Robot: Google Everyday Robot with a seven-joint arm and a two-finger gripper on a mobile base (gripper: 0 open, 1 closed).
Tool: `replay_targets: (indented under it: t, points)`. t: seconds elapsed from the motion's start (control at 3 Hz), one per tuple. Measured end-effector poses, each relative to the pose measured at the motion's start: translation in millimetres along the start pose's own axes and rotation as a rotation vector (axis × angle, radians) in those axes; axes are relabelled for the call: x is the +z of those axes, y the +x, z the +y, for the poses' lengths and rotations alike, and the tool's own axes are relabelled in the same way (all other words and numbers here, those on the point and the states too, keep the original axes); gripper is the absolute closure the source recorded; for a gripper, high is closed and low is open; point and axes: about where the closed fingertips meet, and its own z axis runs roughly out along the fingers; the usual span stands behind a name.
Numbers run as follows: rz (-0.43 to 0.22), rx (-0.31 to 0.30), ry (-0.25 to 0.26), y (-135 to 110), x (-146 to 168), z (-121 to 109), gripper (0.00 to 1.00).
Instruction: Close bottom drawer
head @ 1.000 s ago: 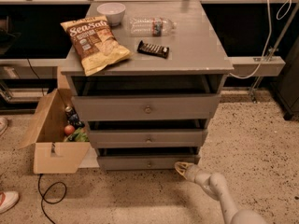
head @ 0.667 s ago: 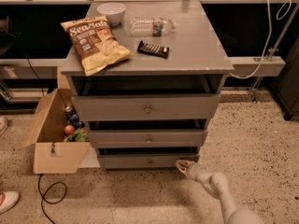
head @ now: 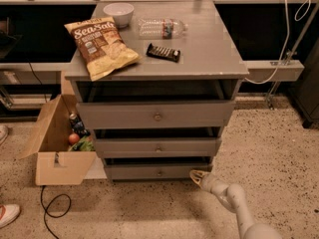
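The bottom drawer [head: 158,171] is the lowest grey front of the cabinet, wide and shallow with a tiny round centre knob [head: 160,173]. It stands slightly pulled out, with a dark gap above it. My gripper [head: 197,177] is at floor level in front of the drawer front's right end, close to its corner. My white arm [head: 234,200] runs from it down to the lower right.
The middle drawer [head: 158,146] and top drawer [head: 155,114] also stand slightly out. On the cabinet top lie a chip bag [head: 99,45], a bowl [head: 118,13], a water bottle [head: 162,27] and a dark bar [head: 163,52]. An open cardboard box [head: 56,148] stands at left. A cable [head: 50,208] lies on the floor.
My gripper has stayed near the drawer's right end, shifting only slightly. The drawer front has moved in slightly.
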Motion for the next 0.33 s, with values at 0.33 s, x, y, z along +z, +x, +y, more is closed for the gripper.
replay_targets:
  t: [0.33]
  points:
    - [0.050, 0.033, 0.041, 19.2, -37.4, -2.5, 1.00]
